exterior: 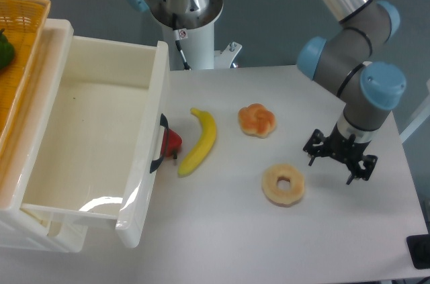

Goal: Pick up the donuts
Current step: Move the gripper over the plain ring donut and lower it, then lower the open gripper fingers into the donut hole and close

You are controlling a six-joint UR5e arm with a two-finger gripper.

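The donut (283, 184) is a pale tan ring with a round centre hole. It lies flat on the white table, right of centre. My gripper (332, 168) hangs at the end of the arm to the right of the donut, a short way off and not touching it. Its black fingers (312, 156) point down and stand spread apart with nothing between them.
An orange-brown knotted bun (257, 120) lies behind the donut. A yellow banana (200, 141) lies to the left, with a red item (172, 141) beside the open white drawer (146, 183). A wicker basket (20, 62) sits at far left. The table's right edge (413, 176) is near the gripper.
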